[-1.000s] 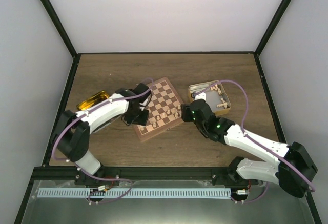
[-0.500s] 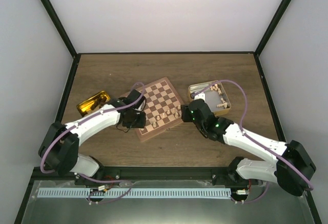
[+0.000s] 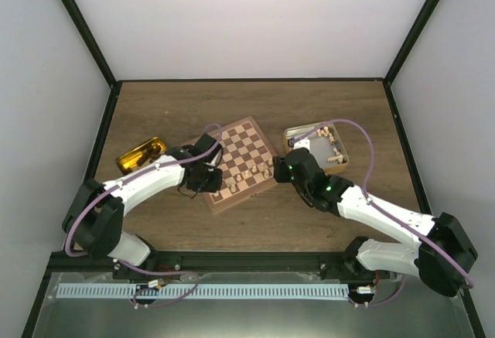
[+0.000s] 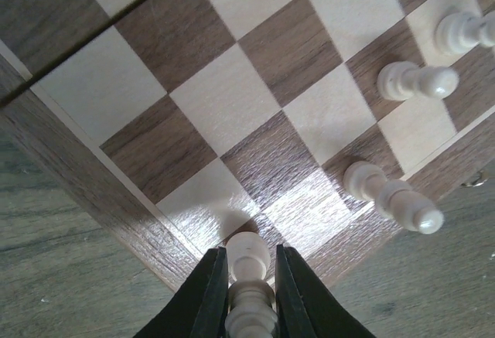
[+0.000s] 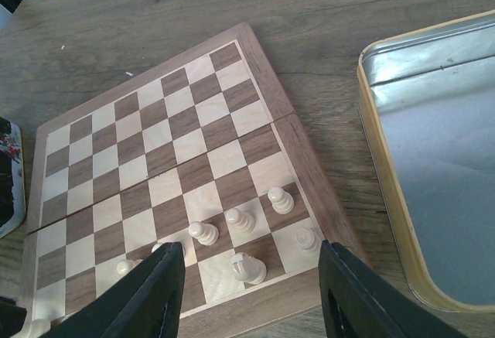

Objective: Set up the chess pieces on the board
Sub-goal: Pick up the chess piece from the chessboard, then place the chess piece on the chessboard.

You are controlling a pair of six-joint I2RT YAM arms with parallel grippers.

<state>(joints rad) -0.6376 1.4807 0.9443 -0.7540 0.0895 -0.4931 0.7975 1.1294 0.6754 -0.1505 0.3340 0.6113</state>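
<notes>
Overhead view looks down from behind; both wrist views — left seemingly closest — share the board [image 3: 246, 146].

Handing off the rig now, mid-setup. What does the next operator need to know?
Left gripper: shut on a cream piece, low over the board's corner squares.
Right gripper: open, empty, above the board's near edge.
Done: several standing pieces on the near rows.
Left: place the held piece; more loose pieces lie in the right tin; no dark ones on the board.
</notes>
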